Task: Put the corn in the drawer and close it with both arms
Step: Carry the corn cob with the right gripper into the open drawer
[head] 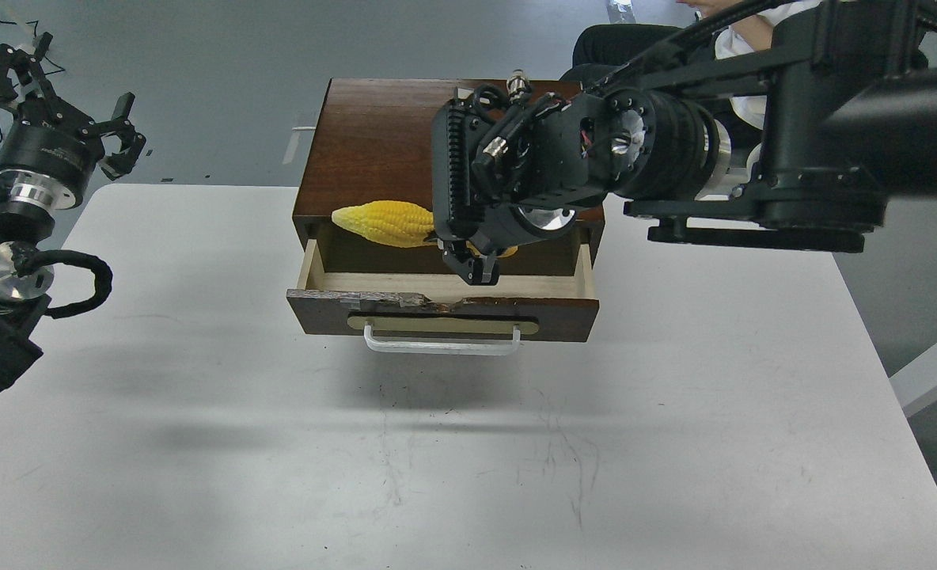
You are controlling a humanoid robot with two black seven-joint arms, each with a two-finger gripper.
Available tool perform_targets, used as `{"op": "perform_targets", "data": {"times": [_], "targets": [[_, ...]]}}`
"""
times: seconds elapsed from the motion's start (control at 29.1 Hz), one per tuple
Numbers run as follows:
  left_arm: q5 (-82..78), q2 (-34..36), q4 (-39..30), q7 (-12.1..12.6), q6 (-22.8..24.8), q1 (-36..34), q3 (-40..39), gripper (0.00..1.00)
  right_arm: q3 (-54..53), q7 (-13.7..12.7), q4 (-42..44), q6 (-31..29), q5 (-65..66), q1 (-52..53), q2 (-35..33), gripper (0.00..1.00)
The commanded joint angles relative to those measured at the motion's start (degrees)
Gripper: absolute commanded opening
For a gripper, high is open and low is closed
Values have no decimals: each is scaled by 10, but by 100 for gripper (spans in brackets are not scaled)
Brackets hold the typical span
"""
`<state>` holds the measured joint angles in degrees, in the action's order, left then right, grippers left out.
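Observation:
The yellow corn [385, 222] lies level, tapered tip to the left, just above the open drawer [445, 305] at its back edge. My right gripper [468, 257] is shut on the corn's right part, which its body hides. The drawer is pulled partly out of the dark brown cabinet [373, 150]; its pale wood inside and white bar handle [441, 343] show. My left gripper [57, 95] is open and empty, held up beyond the table's far left corner.
The cabinet stands at the back middle of the white table [468, 443]. A seated person [741, 39] is behind my right arm at the far right. A white edge [935, 368] lies off the table's right side.

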<state>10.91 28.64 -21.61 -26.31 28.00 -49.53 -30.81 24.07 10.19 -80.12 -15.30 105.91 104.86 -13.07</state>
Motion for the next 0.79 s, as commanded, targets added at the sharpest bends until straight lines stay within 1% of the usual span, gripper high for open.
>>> {"op": "perform_targets", "data": {"times": [0.0,0.1,0.14,0.17,0.21,0.24,0.31,0.34,0.41,0.45,0.52,0.55,0.65,0.72,0.76], "targets": [[2,0,0,-1,0,0,-2,99,0,0,2,6,0,-10,-1,10],[1,-1,0,1,0,2,0,99,0,0,1,8,0,-13,0,12],[1,-1,0,1,0,2,0,99,0,0,1,8,0,-14,0,14],[1,-1,0,1,0,2,0,99,0,0,2,8,0,-15,1,18],[1,-1,0,1,0,2,0,99,0,0,2,8,0,-15,1,18],[1,0,0,1,0,2,0,99,0,0,3,8,0,-17,1,22],[1,0,0,1,0,1,0,99,0,1,3,8,-2,-22,0,33],[1,0,0,1,0,1,0,99,-1,3,3,8,-2,-26,-1,41],[1,0,0,1,0,-2,-1,99,-1,8,4,8,-2,-29,-2,45],[1,0,0,2,0,-4,-1,99,-1,13,4,8,-2,-30,-6,50],[1,0,0,3,0,-6,-1,99,-1,19,4,8,-2,-33,-12,53],[1,0,0,3,0,-6,0,99,-2,20,4,8,-2,-33,-12,56],[0,0,0,4,0,-6,0,99,-3,24,4,8,-2,-33,-14,60],[0,-1,0,5,0,-6,0,99,-14,32,3,8,-3,-32,-23,66],[0,0,0,6,0,-7,0,99,-17,34,3,8,-3,-32,-26,67]]}}
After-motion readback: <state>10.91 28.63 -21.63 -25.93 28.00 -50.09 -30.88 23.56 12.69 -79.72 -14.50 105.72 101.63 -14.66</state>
